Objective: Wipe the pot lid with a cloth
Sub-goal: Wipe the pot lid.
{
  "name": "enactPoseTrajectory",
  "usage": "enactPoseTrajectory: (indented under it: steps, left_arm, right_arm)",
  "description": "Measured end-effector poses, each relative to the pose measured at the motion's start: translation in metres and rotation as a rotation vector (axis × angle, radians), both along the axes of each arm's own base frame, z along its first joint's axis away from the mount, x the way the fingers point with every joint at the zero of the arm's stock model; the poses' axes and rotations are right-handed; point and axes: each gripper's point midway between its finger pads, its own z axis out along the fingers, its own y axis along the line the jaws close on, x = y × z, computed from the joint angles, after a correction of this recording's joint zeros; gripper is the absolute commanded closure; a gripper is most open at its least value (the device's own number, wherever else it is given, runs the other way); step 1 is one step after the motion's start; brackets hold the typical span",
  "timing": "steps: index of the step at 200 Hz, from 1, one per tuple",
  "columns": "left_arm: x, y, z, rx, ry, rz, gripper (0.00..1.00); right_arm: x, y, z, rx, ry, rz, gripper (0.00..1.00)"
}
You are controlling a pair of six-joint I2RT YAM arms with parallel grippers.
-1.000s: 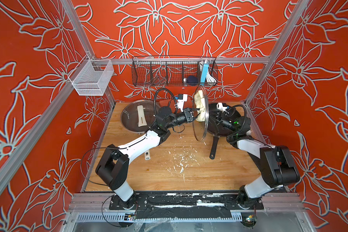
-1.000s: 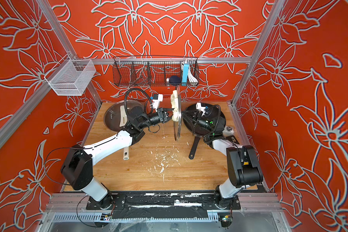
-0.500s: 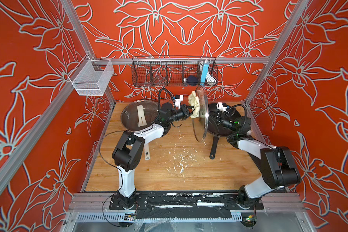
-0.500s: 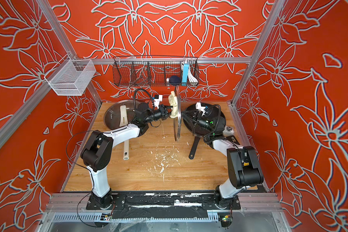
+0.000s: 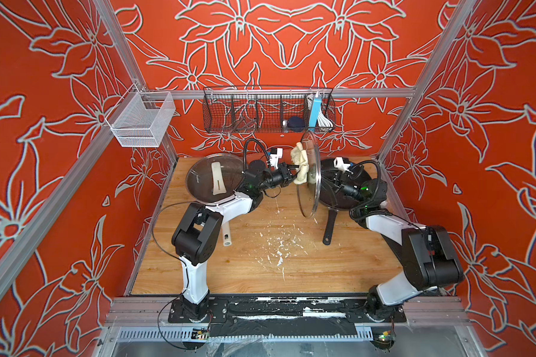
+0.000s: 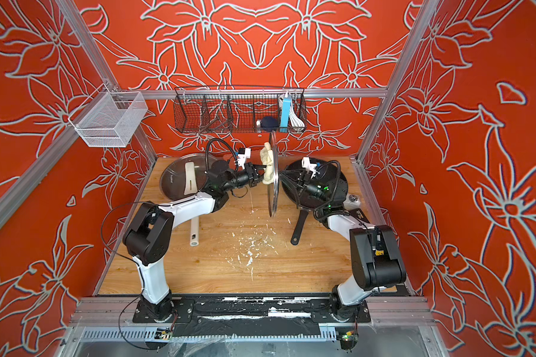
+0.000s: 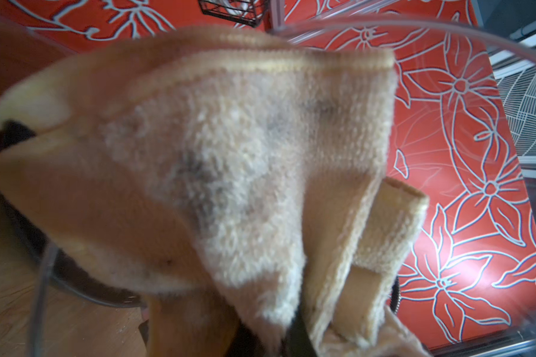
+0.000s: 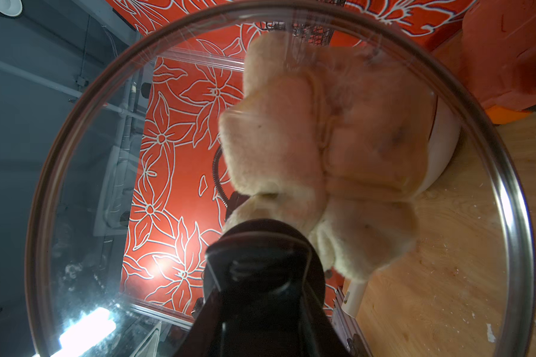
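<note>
Bimanual wipe, both arms meeting at approx. 12 o'clock of the wooden table (image 5: pixel 245 272). The pot lid (image 5: pixel 308 188), clear glass w/ a metal rim, stands upright on edge and shows almost edge-on in a top view (image 6: pixel 273 185); whether its lower rim touches the table cannot be told. R gripper (image 6: pixel 287 180) comes in from the lid's 3 o'clock side and is clenched on the lid's black knob (image 8: pixel 254 265), grasping the pot lid; the R wrist view looks straight through the glass (image 8: pixel 121 185). L gripper (image 5: pixel 293 173) comes in from the 9 o'clock side, jaws fully closed on the cloth (image 5: pixel 300 163), which sits bunched against the lid's face on that side. The same cloth (image 6: pixel 266 167) is in both top views. Through the glass the cloth (image 8: pixel 322 139) appears flattened against the pane in cream folds, off-centre, reaching down to beside the knob. In the L wrist view the cloth (image 7: pixel 245 154) fills most of the frame: soft towel pile, hemmed edge, dark grey smudges. Around the work: a pan under a glass cover (image 5: pixel 214 179) at 10 o'clock of the table, a black frying pan (image 5: pixel 338 201) at 2 o'clock behind the R arm, white crumbs (image 5: pixel 279 253) scattered near centre. On the walls: a black wire rack (image 5: pixel 260 114) at 12 o'clock, a white mesh basket (image 5: pixel 143 120) at 10 o'clock
</note>
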Motion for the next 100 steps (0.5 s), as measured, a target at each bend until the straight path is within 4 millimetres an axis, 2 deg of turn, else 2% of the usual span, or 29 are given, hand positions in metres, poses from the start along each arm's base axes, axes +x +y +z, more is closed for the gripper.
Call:
enactPoseTrajectory:
  steps: [27, 49, 71, 100]
  left_arm:
    - [-0.04, -0.005, 0.037, -0.02, -0.089, -0.044, 1.0]
    - [-0.072, -0.007, 0.057, -0.031, -0.149, -0.077, 1.0]
    - [-0.1, -0.008, 0.061, -0.018, -0.182, -0.103, 1.0]
    - [-0.127, -0.009, 0.053, 0.013, -0.2, -0.124, 1.0]
  right_arm:
    - [0.001, 0.001, -0.003, -0.001, 0.005, 0.002, 1.0]
    - [0.002, 0.001, -0.004, -0.002, 0.009, 0.002, 1.0]
    - [0.002, 0.002, -0.005, -0.002, 0.009, 0.004, 1.0]
    - [0.002, 0.002, -0.004, -0.002, 0.009, 0.004, 1.0]
